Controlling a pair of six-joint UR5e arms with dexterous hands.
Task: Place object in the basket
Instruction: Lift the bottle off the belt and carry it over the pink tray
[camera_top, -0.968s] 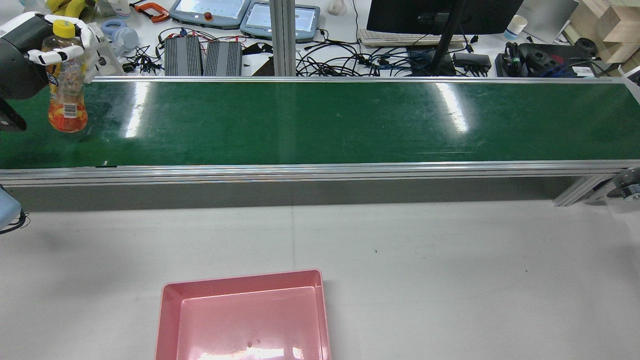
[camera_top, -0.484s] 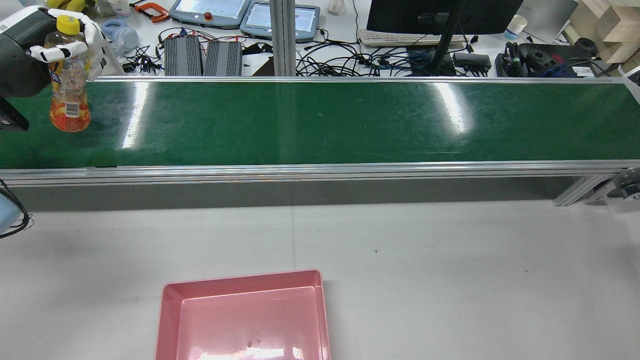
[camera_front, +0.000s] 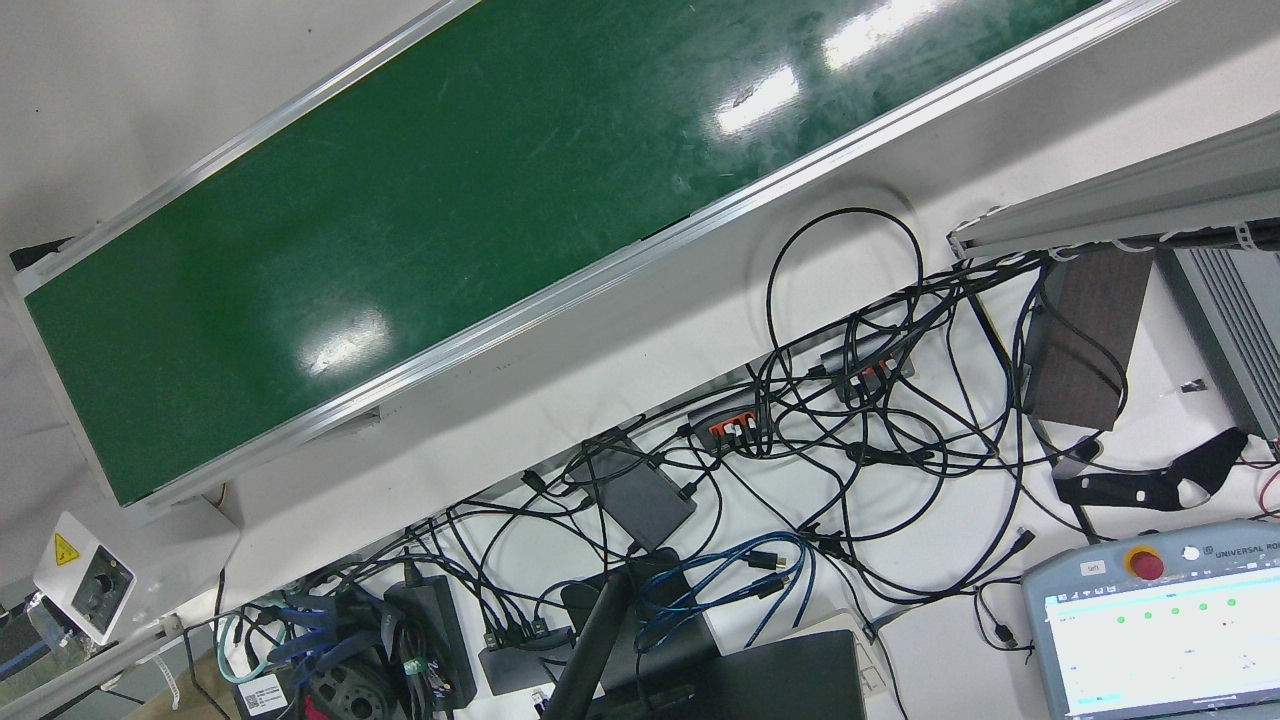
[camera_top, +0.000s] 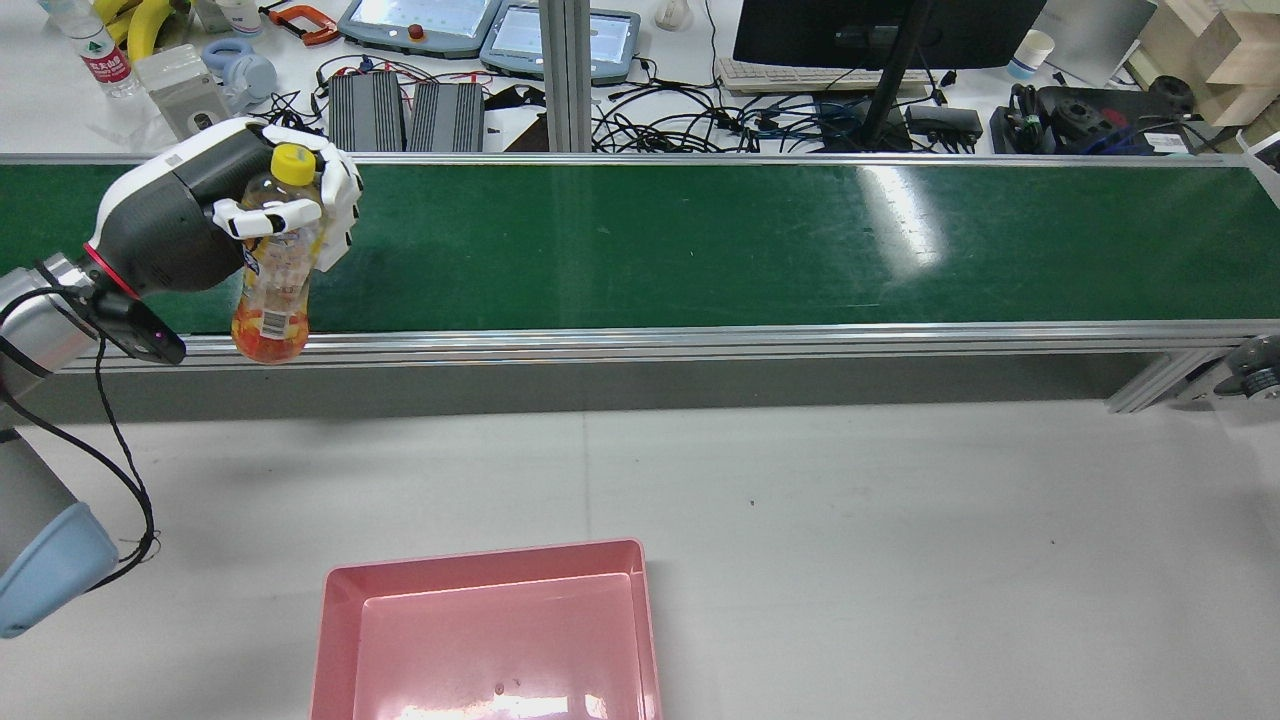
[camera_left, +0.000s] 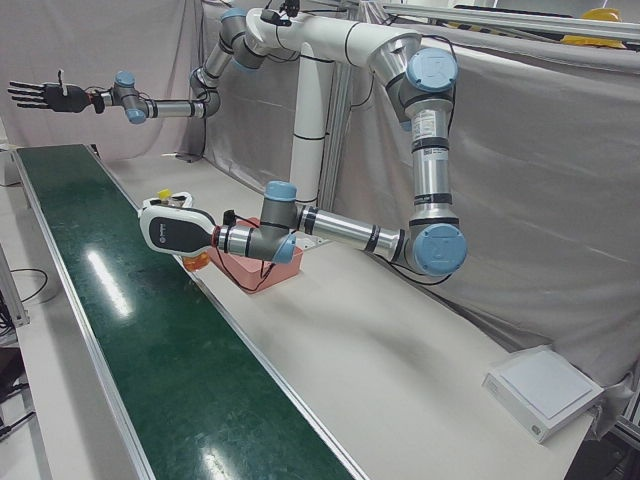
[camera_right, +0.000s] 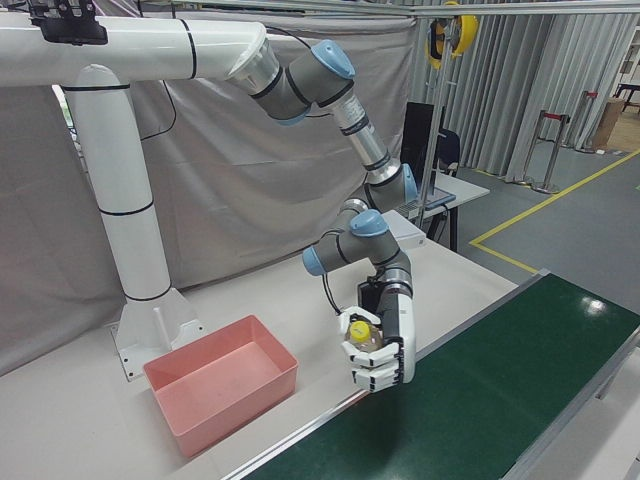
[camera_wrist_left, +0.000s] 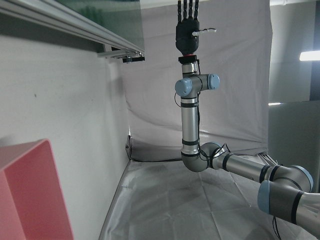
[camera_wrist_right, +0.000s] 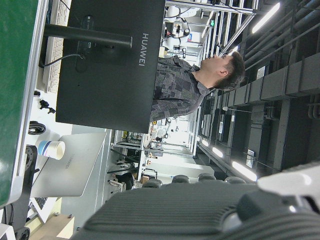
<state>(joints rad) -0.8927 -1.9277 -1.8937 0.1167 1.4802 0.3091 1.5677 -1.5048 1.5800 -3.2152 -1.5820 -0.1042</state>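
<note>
The left hand (camera_top: 240, 225) is wrapped around the upper part of a bottle (camera_top: 272, 290) with a yellow cap, its white fingers (camera_top: 262, 217) clamped just below the cap. The bottle hangs nearly upright, cap up, its long axis close to vertical with the orange bottom tipped slightly toward the robot. In the rear view that bottom sits over the near rail of the green conveyor belt (camera_top: 700, 240), clear of the belt itself as far as this angle shows.

The pink basket (camera_top: 485, 640) lies on the white surface (camera_top: 900, 520), on the robot's side of the belt and toward the belt's middle from the bottle. Open surface lies between the two, so they are well apart. The carry therefore runs away from the belt and inward along it, and the upright bottle would go in bottom first.

The right hand (camera_left: 40, 95) is held high beyond the far end of the belt, fingers spread and empty, much farther from the basket.
</note>
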